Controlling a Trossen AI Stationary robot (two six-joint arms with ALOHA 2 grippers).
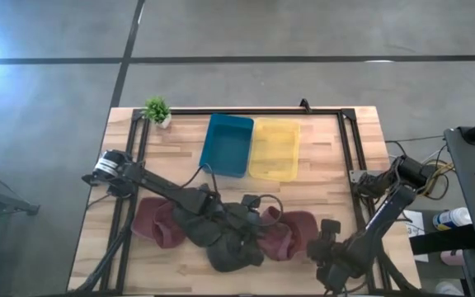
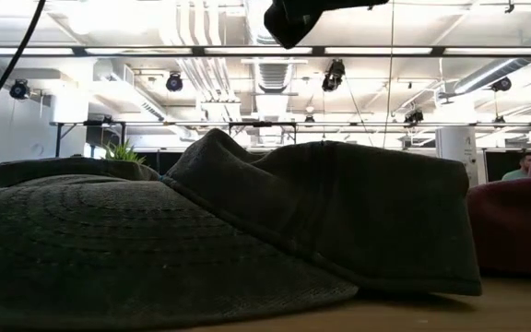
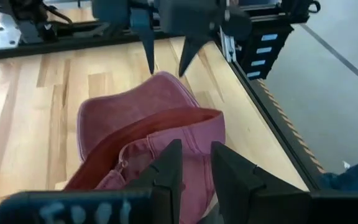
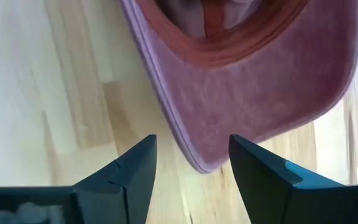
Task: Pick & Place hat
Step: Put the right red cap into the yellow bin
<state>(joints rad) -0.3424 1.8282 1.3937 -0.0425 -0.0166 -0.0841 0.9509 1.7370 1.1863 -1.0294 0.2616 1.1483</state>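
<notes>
On the wooden worktop [image 1: 320, 157] several hats lay in a loose row along the near edge. Two dark olive hats [image 1: 225, 235] sat side by side in the middle of the row, a pink hat [image 1: 157, 221] lay to their left, and another pink hat [image 1: 291, 231] lay to their right, touching or overlapping a dark one. Farther back, a blue bin [image 1: 228, 144] and a yellow bin [image 1: 274, 148] stood side by side, touching, with a small potted plant [image 1: 157, 110] near the back left corner.

The left gripper [image 3: 190, 158] reached across the dark hats and hung just over the right-hand pink hat [image 3: 148, 137]. Its fingers [image 3: 166, 168] were set narrowly apart, both still above the hat.

The right gripper [image 4: 191, 165] hovered just above the worktop beside the same pink hat [image 4: 253, 81], with its fingers [image 4: 135, 168] spread fairly wide. The curved edge of the brim sat just ahead of the gap between them, and nothing was held.

From the low view, a dark olive hat [image 2: 247, 231] filled the foreground, with a pink hat [image 2: 514, 221] at the right edge.
</notes>
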